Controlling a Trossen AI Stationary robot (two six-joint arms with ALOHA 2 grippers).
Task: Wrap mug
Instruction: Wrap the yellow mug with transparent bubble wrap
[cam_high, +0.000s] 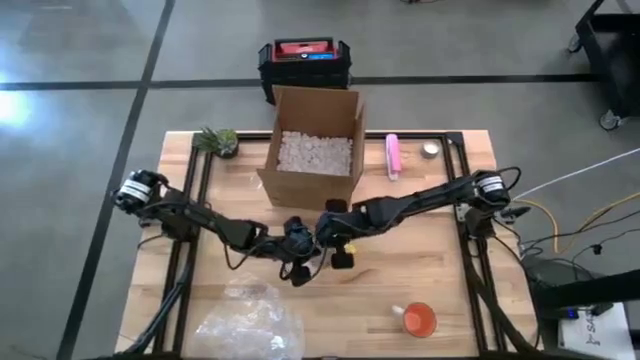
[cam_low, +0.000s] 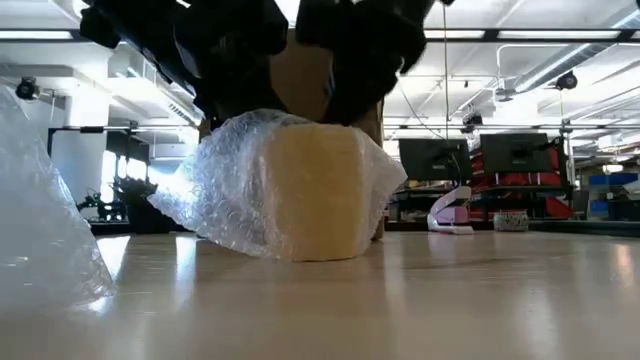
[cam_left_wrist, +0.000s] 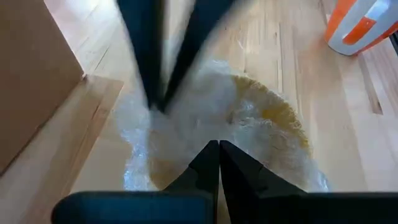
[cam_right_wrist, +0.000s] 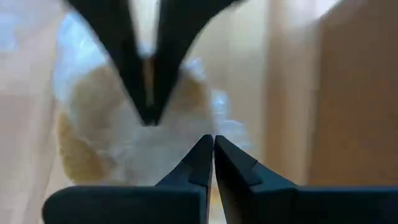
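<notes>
A yellow mug (cam_low: 318, 195) stands upright on the table in front of the cardboard box, its bottom on the wood, with bubble wrap (cam_low: 235, 185) drawn over and around it. The wrap's loose edges stick out sideways from the mug, above the table. My left gripper (cam_left_wrist: 219, 146) and my right gripper (cam_right_wrist: 213, 140) meet over the mug's top from opposite sides, both with fingers shut, tips on the wrap. In the high view the two grippers (cam_high: 312, 243) cover the mug. My left gripper has its shut fingertips on the bubble wrap over the mug's top (cam_left_wrist: 233, 127), slanting down from the table's left. Whether a fold lies between the tips, I cannot tell. The mug stays standing on the table. My right gripper has its shut fingertips on the bubble wrap at the mug's top (cam_right_wrist: 186, 124), slanting down from the table's right, opposite the left gripper. The tips hide the place of contact. The wrap sags slack down the mug's sides (cam_low: 375, 175).
An open cardboard box (cam_high: 312, 150) of packing peanuts stands just behind the mug. An orange mug (cam_high: 418, 318) lies at the near right, a heap of bubble wrap (cam_high: 250, 320) at the near left. A pink object (cam_high: 393, 156) and a small plant (cam_high: 218, 140) sit at the back.
</notes>
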